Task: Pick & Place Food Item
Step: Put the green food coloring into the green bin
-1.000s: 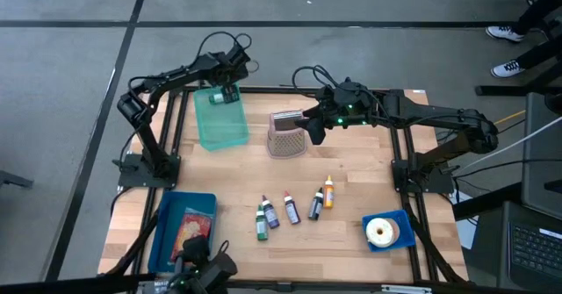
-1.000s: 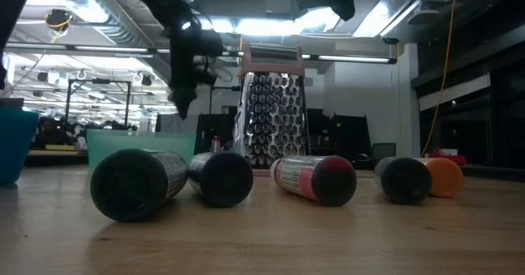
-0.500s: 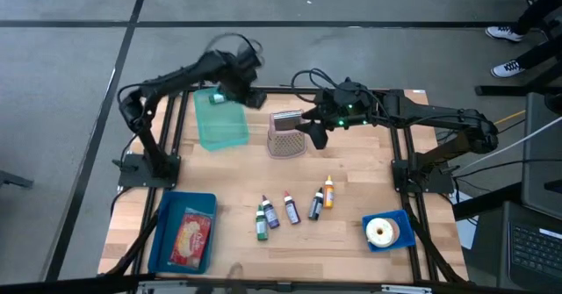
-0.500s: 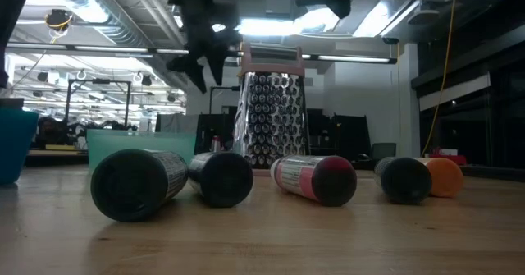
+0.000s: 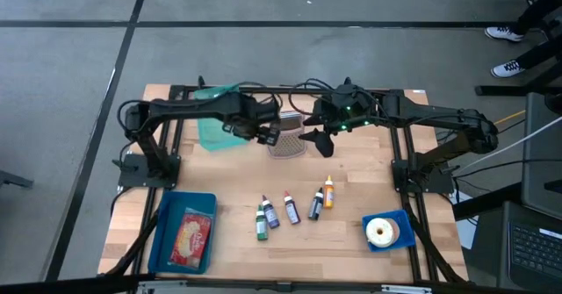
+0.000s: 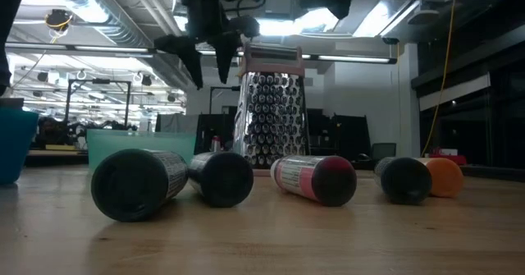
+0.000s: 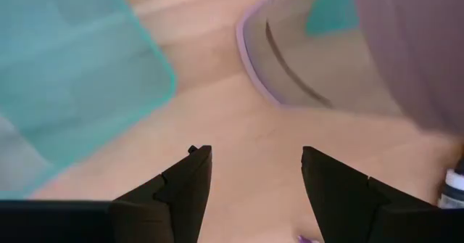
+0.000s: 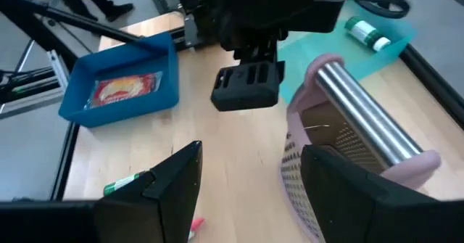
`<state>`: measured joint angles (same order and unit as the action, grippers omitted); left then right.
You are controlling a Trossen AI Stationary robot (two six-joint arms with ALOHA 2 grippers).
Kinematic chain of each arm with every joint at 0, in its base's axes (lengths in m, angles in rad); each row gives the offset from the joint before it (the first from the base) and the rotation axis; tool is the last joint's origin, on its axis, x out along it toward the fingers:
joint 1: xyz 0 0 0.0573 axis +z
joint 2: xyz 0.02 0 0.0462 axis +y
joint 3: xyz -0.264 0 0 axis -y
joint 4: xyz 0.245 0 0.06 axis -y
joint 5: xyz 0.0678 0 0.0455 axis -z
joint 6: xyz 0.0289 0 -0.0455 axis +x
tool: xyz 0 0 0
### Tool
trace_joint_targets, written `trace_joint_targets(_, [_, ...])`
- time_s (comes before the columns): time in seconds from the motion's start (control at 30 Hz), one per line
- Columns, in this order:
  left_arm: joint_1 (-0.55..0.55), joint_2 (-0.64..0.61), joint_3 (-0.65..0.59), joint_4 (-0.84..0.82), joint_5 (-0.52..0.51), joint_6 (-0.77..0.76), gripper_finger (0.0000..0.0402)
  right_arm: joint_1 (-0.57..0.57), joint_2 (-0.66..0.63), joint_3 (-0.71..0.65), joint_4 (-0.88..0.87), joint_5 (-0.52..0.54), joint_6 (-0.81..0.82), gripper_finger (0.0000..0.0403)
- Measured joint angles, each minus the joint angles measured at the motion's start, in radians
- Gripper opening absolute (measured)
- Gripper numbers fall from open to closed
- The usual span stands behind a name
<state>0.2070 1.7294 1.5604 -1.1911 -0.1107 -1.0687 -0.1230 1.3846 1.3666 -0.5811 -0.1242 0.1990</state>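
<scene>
The food item, an orange-red packet (image 5: 189, 236) (image 8: 123, 89), lies flat in a blue tray (image 5: 167, 208) at the table's near left corner. My left gripper (image 5: 268, 134) (image 7: 254, 163) hangs open, pointing down over bare wood between a teal bin (image 5: 219, 127) and a pink-framed metal grater (image 5: 290, 143). Nothing is between its fingers. My right gripper (image 5: 323, 140) (image 8: 250, 163) is open too, held high just right of the grater and slanting down. Both are far from the packet.
The grater (image 6: 271, 111) stands upright at the far middle. A green-capped bottle (image 8: 366, 33) lies in the teal bin. Several small bottles (image 5: 290, 208) lie on their sides mid-table. A white roll (image 5: 381, 233) sits in a small blue tray at the near right.
My left gripper has swung from above the teal bin toward the table's right, up to the grater, rolling about its own axis on the way and staying open. My right gripper has kept its place and turned a little.
</scene>
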Motion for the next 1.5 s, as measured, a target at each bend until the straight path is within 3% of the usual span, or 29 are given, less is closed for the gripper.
trace_joint_targets(0.6, [-0.369,0.045,0.0,0.045,-0.074,-0.635,0.0208,0.0,0.0,0.0,-0.025,-0.079,-0.065,0.0232])
trace_joint_targets(1.0, [-0.505,0.243,0.0,0.25,0.081,-0.833,0.0207,0.0,0.0,0.0,-0.052,-0.105,-0.068,0.0232])
trace_joint_targets(1.3, [-0.585,0.251,0.0,0.229,0.031,-1.024,0.0207,0.022,0.0,0.0,-0.072,-0.104,-0.058,0.0232])
trace_joint_targets(1.5, [-0.602,0.276,0.0,0.221,0.038,-1.063,0.0207,0.027,0.0,0.0,-0.071,-0.104,-0.058,0.0232])
